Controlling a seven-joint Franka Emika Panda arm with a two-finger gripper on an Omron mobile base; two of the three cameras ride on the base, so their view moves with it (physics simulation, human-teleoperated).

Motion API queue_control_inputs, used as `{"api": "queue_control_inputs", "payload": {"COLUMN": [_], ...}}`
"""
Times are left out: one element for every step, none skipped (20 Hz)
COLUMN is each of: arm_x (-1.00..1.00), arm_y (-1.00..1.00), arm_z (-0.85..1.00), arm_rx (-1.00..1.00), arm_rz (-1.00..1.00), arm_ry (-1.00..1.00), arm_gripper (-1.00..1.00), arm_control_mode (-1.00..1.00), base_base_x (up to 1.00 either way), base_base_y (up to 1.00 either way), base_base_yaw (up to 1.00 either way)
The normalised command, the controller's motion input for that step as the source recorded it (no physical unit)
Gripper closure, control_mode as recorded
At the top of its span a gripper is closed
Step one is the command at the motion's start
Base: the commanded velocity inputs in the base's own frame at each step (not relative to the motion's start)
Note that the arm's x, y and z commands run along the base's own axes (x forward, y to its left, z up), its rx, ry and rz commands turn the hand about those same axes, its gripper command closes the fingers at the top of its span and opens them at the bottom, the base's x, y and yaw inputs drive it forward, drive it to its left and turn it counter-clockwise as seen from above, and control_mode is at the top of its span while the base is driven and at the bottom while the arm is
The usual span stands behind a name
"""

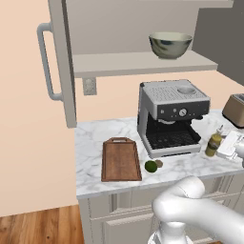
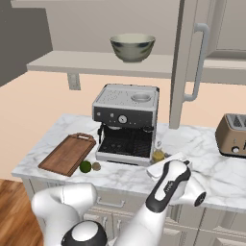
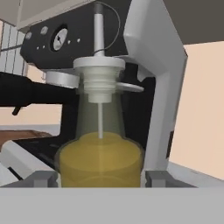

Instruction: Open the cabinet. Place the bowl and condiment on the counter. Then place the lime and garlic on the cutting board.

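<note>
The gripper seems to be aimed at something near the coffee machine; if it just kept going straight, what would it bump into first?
The condiment bottle. In the hand view it sits dead ahead between the fingertips, with the coffee machine right behind it. How close the gripper already is, or whether it touches, is hard to judge.

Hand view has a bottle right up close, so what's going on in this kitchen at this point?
The cabinet is open and the bowl sits on its shelf. The gripper is at the condiment, which stands on the counter right of the coffee machine, a finger on either side; whether they grip is unclear. The lime and garlic lie beside the cutting board, not on it.
</note>
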Motion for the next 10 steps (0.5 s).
{"api": "queue_control_inputs", "payload": {"arm_x": [0.2,0.2,0.19,0.2,0.19,0.2,0.19,0.19,0.2,0.19], "arm_y": [-0.18,-0.19,-0.19,-0.19,-0.17,-0.17,-0.17,-0.13,-0.11,-0.11], "arm_z": [-0.2,-0.2,-0.2,-0.2,-0.2,-0.19,-0.19,-0.18,-0.17,-0.18], "arm_rx": [-0.01,-0.01,-0.01,-0.01,-0.01,-0.01,-0.01,-0.01,-0.01,-0.01], "arm_rz": [0.0,0.0,0.0,0.0,0.0,0.0,0.0,0.0,0.0,0.0], "arm_ry": [0.0,0.0,0.0,0.0,0.0,0.0,0.0,0.0,0.0,0.0], "arm_gripper": [1.0,1.0,1.0,1.0,1.0,1.0,1.0,1.0,1.0,1.0], "arm_control_mode": [-1.0,-1.0,-1.0,-1.0,-1.0,-1.0,-1.0,-1.0,-1.0,-1.0], "base_base_x": [0.0,0.0,0.0,0.0,0.0,0.0,0.0,0.0,0.0,0.0], "base_base_y": [0.0,0.0,0.0,0.0,0.0,0.0,0.0,0.0,0.0,0.0], "base_base_yaw": [0.0,0.0,0.0,0.0,0.0,0.0,0.0,0.0,0.0,0.0]}}
